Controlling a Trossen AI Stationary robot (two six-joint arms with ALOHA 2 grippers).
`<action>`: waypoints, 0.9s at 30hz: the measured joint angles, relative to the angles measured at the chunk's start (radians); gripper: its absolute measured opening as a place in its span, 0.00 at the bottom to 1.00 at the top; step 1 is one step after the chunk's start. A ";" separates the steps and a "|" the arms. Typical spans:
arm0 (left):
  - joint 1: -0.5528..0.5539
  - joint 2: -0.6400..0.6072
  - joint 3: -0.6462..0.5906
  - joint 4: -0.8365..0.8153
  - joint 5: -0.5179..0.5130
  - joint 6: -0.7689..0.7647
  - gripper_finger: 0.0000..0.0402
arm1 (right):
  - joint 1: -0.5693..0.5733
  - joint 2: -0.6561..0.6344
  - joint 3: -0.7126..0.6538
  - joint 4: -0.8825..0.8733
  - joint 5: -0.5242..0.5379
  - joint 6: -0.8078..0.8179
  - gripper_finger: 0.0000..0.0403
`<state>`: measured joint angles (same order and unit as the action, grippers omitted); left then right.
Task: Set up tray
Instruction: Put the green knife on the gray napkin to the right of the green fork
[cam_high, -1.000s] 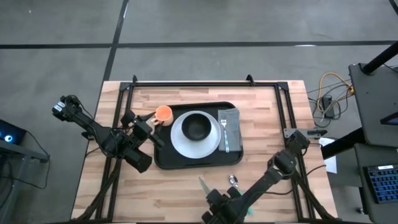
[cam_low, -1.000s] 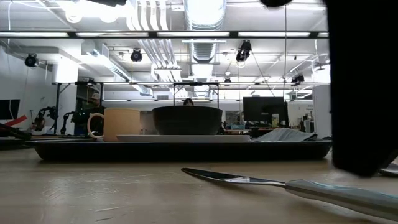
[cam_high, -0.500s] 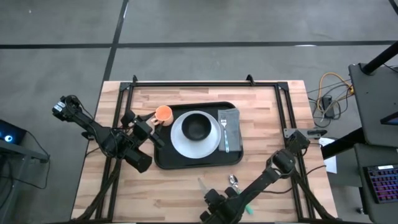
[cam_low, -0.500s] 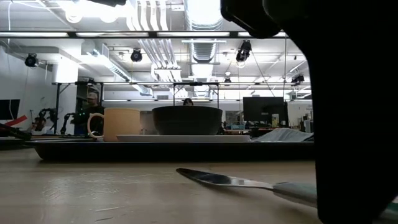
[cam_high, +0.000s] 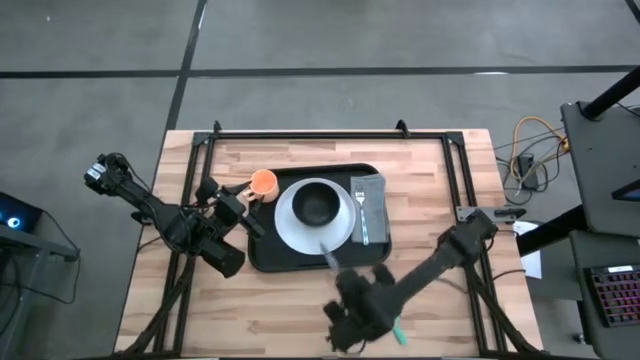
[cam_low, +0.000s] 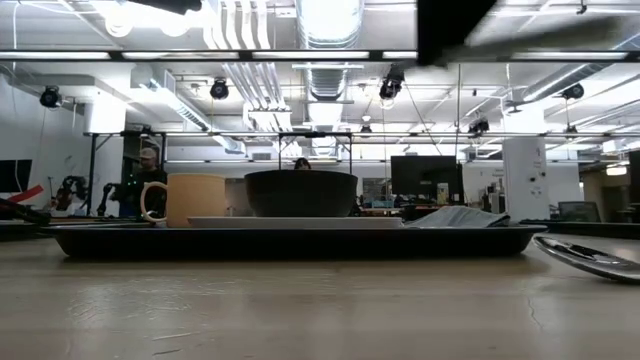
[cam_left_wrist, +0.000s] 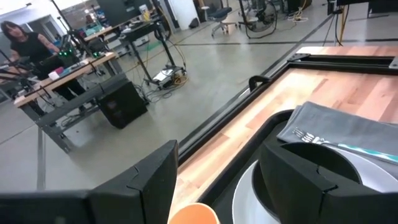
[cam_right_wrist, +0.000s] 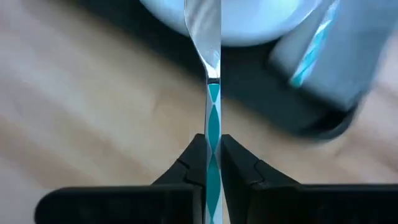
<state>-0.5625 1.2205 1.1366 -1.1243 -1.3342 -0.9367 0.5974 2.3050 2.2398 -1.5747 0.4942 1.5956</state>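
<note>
Ahead of right gripper (cam_right_wrist: 213, 163) — fingers clamped on knife (cam_right_wrist: 208, 74) handle, blade tip over white plate (cam_right_wrist: 249, 18) edge on tray (cam_high: 262, 258). Knife likely light, stiff, slick metal; grip on teal handle looks sound. Left gripper (cam_left_wrist: 217, 180) parked spread apart, well above the level of orange cup (cam_high: 262, 182) on tray.

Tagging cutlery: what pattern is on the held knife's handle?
Teal and white diamonds on the knife; right wrist view.

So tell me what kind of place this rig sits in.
Probably a robotics lab or workshop: exposed ceiling ducts and strip lights overhead, workbenches with equipment on a bare concrete floor, and a person seated at one bench beyond the wooden table.
</note>
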 joint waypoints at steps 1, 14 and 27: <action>0.000 0.000 -0.002 0.006 0.001 0.000 0.52 | -0.021 -0.025 -0.014 0.000 0.010 0.008 0.03; 0.000 0.004 -0.010 0.014 0.047 0.020 0.52 | -0.270 -0.241 -0.425 0.009 0.033 0.155 0.03; 0.000 0.003 -0.017 0.014 0.077 0.045 0.52 | -0.502 -0.425 -0.799 0.450 -0.028 -0.089 0.03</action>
<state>-0.5625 1.2240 1.1200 -1.1103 -1.2567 -0.8913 0.0953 1.8805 1.4407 -1.1245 0.4659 1.5063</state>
